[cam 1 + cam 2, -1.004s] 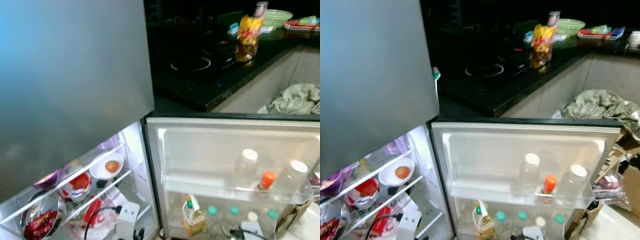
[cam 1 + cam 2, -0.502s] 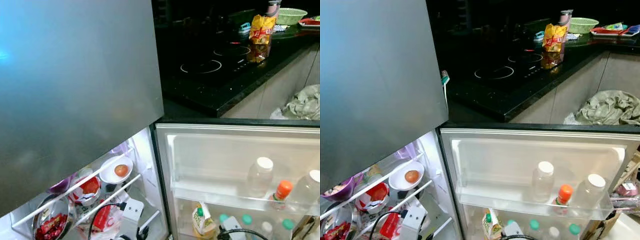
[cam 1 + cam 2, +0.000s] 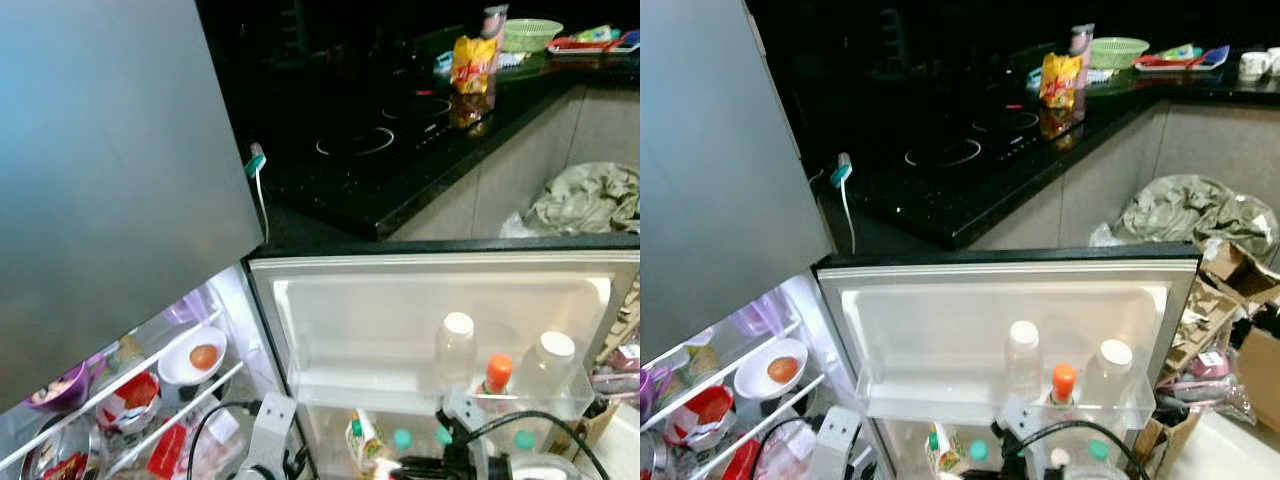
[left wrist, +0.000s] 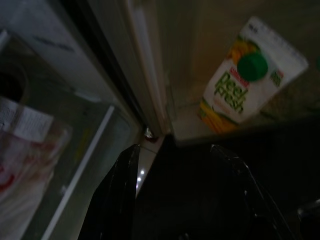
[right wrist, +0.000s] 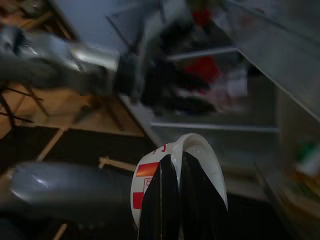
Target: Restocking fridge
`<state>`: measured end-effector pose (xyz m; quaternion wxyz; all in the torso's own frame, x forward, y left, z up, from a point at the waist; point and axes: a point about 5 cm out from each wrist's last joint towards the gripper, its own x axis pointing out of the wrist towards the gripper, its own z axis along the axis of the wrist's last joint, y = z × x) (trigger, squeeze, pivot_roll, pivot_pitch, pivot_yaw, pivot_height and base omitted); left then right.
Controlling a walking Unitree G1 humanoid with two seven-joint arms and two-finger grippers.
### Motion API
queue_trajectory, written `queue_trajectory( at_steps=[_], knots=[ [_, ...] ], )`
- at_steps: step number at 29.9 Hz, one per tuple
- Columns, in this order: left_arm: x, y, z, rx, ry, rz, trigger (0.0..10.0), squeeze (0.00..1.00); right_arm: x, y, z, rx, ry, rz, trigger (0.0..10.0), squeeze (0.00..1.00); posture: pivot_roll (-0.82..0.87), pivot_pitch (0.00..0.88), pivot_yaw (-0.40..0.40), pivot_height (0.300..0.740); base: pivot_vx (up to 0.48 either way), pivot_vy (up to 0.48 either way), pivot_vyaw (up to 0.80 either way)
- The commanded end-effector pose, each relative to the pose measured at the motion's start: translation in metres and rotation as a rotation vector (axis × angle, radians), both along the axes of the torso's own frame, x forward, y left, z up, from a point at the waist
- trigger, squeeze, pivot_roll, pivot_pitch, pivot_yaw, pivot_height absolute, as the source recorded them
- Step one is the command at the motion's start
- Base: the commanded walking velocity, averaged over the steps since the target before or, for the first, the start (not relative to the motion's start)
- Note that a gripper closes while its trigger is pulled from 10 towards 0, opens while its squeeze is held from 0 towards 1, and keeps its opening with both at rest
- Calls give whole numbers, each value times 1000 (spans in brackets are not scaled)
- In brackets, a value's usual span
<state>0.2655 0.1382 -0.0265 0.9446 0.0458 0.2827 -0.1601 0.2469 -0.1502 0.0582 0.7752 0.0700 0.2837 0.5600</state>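
We stand before the open fridge (image 3: 130, 180), its door (image 3: 1000, 320) swung wide across the lower middle of the head views, with both arms low at the bottom edge. In the right wrist view, our right gripper (image 5: 179, 200) has its jaws nearly shut on the rim of a white cup with a red label (image 5: 170, 175), so we judge this the carrying step: an item is in hand and not yet placed.

The left gripper (image 4: 172, 165) hangs with its jaws parted and nothing between them, aimed at the bottom of the door, where a Peel Fresh juice carton (image 4: 250, 75) stands on the lower door shelf. The upper door shelf (image 3: 940, 385) near the bottom centre holds two white-capped bottles (image 3: 1022, 350) and an orange-capped bottle (image 3: 1063, 385).

At lower left, the glass shelves (image 3: 170, 400) carry a white bowl with an orange fruit (image 3: 195, 355), a purple bowl (image 3: 60, 385) and red packets. The black counter (image 3: 400, 170) with its hob fills the upper middle.

Our next move, we think, calls for bringing the cup toward a free spot, either among the bowls at lower left or on a door shelf. The grip on the rim looks thin, so we should move level and slowly, clear of the bottles.
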Motion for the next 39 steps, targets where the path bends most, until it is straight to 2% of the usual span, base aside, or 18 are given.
queue_trajectory(
  at_steps=[1,2,3,4,6,7,10,15,17,18,19,20,23,27,30,31,35,39],
  knots=[
    [-7,11,-6,17,22,31,10000,0,7,12,35,113,-47,70,10000,0,-152,99,106,740,0,0,0],
    [-7,11,-6,17,22,31,10000,0,7,12,35,113,-47,70,10000,0,-152,99,106,740,0,0,0],
    [-8,12,-6,18,21,40,10000,0,10,16,54,168,-75,113,10000,0,-149,101,104,740,0,0,0],
    [-8,12,-6,18,21,40,10000,0,10,16,54,168,-75,113,10000,0,-149,101,104,740,0,0,0],
    [-10,14,-7,19,19,49,10000,0,17,21,85,245,-118,173,10000,0,-142,102,92,740,0,0,0],
    [-10,14,-7,19,19,49,10000,0,17,21,85,245,-118,173,10000,0,-142,102,92,740,0,0,0],
    [-12,18,-9,23,17,67,10000,0,28,24,119,326,-200,194,10000,0,-132,102,74,740,0,0,0],
    [-14,21,-9,26,14,86,10000,0,37,28,141,358,-296,172,10000,0,-126,103,62,740,0,0,0],
    [-16,23,-10,29,13,89,10000,0,44,31,149,287,-402,150,10000,0,-120,104,51,740,0,0,0],
    [-16,23,-10,29,13,89,10000,0,44,31,149,287,-402,150,10000,0,-120,104,51,740,0,0,0],
    [-18,25,-11,32,13,90,10000,0,49,32,145,160,-478,154,10000,0,-120,104,50,740,0,0,0],
    [-18,25,-11,32,13,90,10000,0,49,32,145,160,-478,154,10000,0,-120,104,50,740,0,0,0],
    [-20,26,-12,34,13,93,10000,0,50,36,130,24,-500,190,10000,0,-112,109,44,740,0,0,0],
    [-20,27,-12,33,9,93,10000,0,49,40,124,-6,-498,215,10000,0,-108,111,40,740,0,0,0],
    [-19,29,-11,31,-1,96,10000,0,48,47,114,-81,-519,272,10000,0,-106,115,42,740,0,0,0],
    [-18,29,-9,29,-10,97,10000,0,50,53,106,-145,-571,295,10000,0,-107,118,43,740,0,0,0],
    [-16,29,-6,18,-39,96,10000,0,59,61,99,-164,-680,239,10000,0,-104,118,41,740,0,0,0],
    [-14,27,-2,2,-65,85,10000,0,62,65,93,-183,-727,214,10000,0,-102,121,41,740,0,0,0]
  ],
)
